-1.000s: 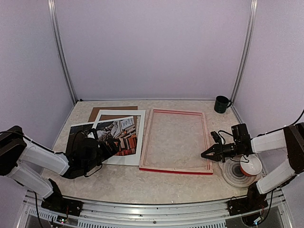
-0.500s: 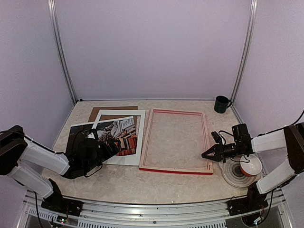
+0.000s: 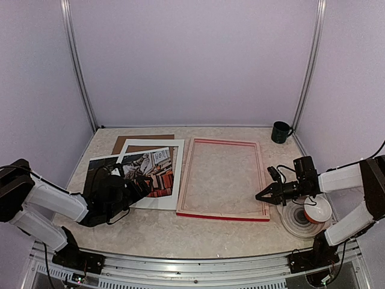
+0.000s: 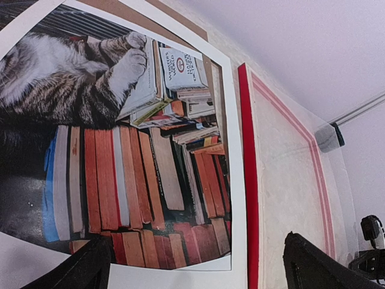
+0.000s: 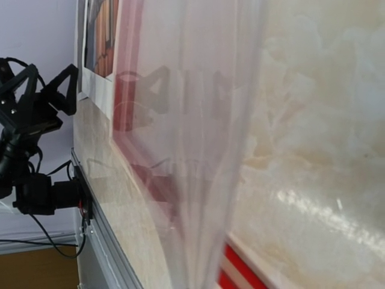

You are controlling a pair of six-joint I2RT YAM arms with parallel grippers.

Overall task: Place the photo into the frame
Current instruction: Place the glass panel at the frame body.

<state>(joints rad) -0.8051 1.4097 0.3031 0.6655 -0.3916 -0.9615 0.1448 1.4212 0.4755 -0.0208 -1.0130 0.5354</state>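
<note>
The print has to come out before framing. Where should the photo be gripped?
Likely best: pinch the photo by its exposed left strip, coming in low from the left. It lies flat, and the white mat overlies the rest.

The photo (image 3: 157, 172) lies just left of the frame (image 3: 222, 215).

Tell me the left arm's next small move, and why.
Probably lower the left gripper onto the photo and drag it out: the jaws stand open above it, the white mat overlaps it, and the frame lies beside, holding no print.
</note>
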